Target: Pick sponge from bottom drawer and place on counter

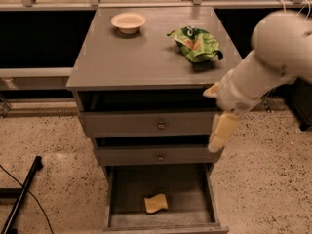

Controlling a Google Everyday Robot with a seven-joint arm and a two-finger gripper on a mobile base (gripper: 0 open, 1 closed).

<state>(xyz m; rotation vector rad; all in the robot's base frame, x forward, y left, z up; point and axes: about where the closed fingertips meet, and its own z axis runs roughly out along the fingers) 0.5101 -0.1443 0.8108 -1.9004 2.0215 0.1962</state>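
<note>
Matte grey counter (141, 57) carries a round cream bowl (128, 22) and a crumpled green bag (196, 44) with orange-red print; a yellow sponge (155, 203) lies in the worn grey bottom drawer (113, 189); the pale-yellow gripper (220, 133) hangs below the counter's right front corner

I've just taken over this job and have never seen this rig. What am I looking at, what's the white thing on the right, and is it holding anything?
There is a single camera view, looking down at the front of a grey drawer cabinet; where the camera is mounted is not known. The white tube coming in from the upper right is the robot's one arm. The pale yellowish piece at its end is the gripper, hanging by the cabinet's right edge, level with the two knobbed drawers. I see nothing in it. The sponge lies on the floor of the open bottom drawer, near its front. On the counter sit a small bowl at the back left and a crumpled green bag to the right.
</note>
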